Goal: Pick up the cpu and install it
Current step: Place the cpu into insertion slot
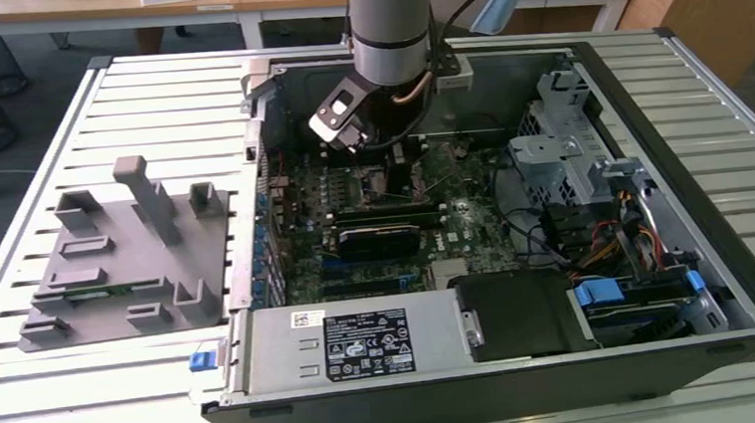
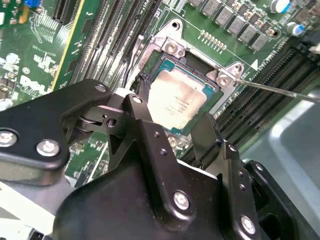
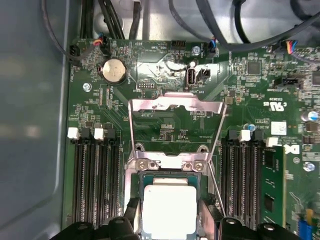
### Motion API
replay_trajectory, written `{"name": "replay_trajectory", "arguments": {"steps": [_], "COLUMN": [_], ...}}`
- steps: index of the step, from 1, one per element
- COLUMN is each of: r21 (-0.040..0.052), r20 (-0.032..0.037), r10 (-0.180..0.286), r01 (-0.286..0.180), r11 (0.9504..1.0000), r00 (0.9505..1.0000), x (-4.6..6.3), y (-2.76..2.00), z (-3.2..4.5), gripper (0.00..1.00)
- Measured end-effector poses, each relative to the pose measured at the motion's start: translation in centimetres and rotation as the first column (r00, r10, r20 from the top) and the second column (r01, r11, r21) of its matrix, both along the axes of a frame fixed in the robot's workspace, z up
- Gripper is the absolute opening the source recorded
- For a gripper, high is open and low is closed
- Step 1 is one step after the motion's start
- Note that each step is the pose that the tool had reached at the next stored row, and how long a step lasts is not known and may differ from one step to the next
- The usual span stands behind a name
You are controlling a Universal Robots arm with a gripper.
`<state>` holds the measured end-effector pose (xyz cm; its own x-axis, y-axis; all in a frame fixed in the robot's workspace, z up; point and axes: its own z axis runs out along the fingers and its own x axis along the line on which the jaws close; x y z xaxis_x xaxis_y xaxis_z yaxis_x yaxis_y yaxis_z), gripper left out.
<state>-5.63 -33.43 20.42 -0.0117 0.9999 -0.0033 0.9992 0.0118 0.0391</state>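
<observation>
Your claw [image 2: 175, 114] straddles the cpu [image 2: 176, 100], which lies flat in the open socket [image 2: 172, 47] on the motherboard [image 3: 100, 107], inside the case [image 1: 536, 385] on the desk [image 1: 44, 394]; it does not grip.

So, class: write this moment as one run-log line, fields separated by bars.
where: inside computer case | gripper: low over cpu | cpu: in socket | retention plate: raised open | grip: none
</observation>
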Motion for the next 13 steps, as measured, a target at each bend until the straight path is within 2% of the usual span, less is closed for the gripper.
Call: {"name": "replay_trajectory", "arguments": {"steps": [2, 5, 8, 11, 12, 13], "r21": [0.0, -0.0001, -0.0004, -0.0003, -0.0003, -0.0003], "r20": [0.0, 0.0, 0.0, 0.0, 0.0, 0.0], "r10": [0.0, 0.0, 0.0, 0.0, 0.0, 0.0], "r01": [0.0, 0.0, 0.0, 0.0, 0.0, 0.0], "r11": [1.0, 1.0, 1.0, 1.0, 1.0, 1.0], "r00": [1.0, 1.0, 1.0, 1.0, 1.0, 1.0], "x": [0.0, 0.0, 0.0, 0.0, 0.0, 0.0], "y": [0.0, 0.0, 0.0, 0.0, 0.0, 0.0], "z": [0.41, 0.74, 0.97, 1.23, 1.32, 1.4], "gripper": [0.59, 0.41, 0.35, 0.17, 0.17, 0.11]}}
